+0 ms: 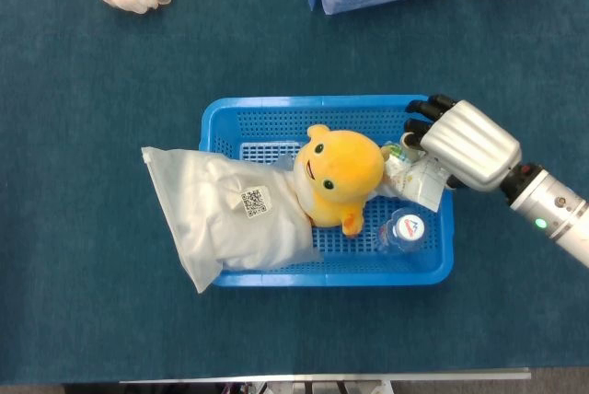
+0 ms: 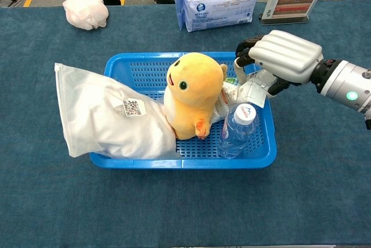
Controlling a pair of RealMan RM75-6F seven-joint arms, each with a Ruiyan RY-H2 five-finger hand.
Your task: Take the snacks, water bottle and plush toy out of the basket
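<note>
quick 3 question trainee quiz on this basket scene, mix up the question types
1. True or false: the clear plastic water bottle stands outside the blue plastic basket.
2. Which hand is at the crinkled white snack packet? A) left B) right
3. Fill in: the yellow plush toy sits between the white plastic bag and the ____.

Key: 1 false, it is inside the basket. 2 B. 3 water bottle.
</note>
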